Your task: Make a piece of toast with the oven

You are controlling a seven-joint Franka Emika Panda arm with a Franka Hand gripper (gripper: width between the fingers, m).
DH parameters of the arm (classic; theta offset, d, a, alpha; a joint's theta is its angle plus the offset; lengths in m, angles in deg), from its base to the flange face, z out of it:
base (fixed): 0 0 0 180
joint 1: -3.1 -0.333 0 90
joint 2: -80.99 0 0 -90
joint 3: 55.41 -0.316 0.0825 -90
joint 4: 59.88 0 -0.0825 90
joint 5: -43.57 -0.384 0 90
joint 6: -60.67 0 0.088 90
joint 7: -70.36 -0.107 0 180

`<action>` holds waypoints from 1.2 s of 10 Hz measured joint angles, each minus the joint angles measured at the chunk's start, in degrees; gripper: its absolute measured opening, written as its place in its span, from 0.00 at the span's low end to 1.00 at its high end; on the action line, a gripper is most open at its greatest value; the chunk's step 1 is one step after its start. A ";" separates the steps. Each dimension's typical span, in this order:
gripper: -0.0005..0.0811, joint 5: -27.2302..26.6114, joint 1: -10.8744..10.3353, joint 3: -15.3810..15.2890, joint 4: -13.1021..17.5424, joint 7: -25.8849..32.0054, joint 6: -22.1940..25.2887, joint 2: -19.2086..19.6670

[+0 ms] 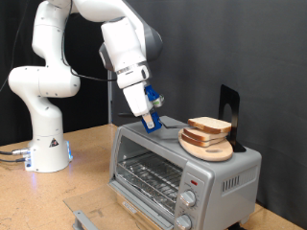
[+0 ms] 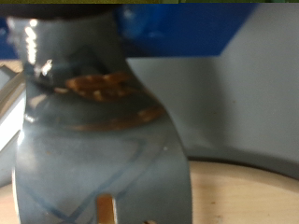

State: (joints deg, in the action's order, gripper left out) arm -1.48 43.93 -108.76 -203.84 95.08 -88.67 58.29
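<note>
The silver toaster oven (image 1: 226,174) stands at the exterior view's right, with its wire rack (image 1: 151,178) showing and knobs (image 1: 192,198) down its right front. Its door (image 1: 92,214) seems to hang open at the bottom left. On the oven's top lies a round light-wood board (image 1: 207,149) bearing three stacked slices of toast (image 1: 208,125), pale with a brown crust. My gripper (image 1: 149,122), with blue fingers, points down at the oven's top, just left of the board and apart from the toast. The wrist view is blurred: a grey shiny shape (image 2: 93,140) up close and a curved pale-wood edge (image 2: 245,194).
A black upright object (image 1: 228,107) stands behind the board on the oven. The arm's white base (image 1: 46,144) sits on the wooden table (image 1: 88,163) at the left. A dark curtain closes off the back.
</note>
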 joint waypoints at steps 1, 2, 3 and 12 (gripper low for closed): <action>0.34 -0.02 -0.03 -0.01 -0.20 1.50 -0.72 0.12; 0.34 -0.02 -0.04 -0.01 -0.23 2.04 -0.83 0.12; 0.34 -0.02 -0.05 -0.01 -0.20 2.05 -0.77 0.12; 0.34 11.22 6.06 -1.87 10.29 -19.31 21.55 0.86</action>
State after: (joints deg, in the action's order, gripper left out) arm 9.74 49.99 -110.63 -193.55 75.77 -67.11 59.15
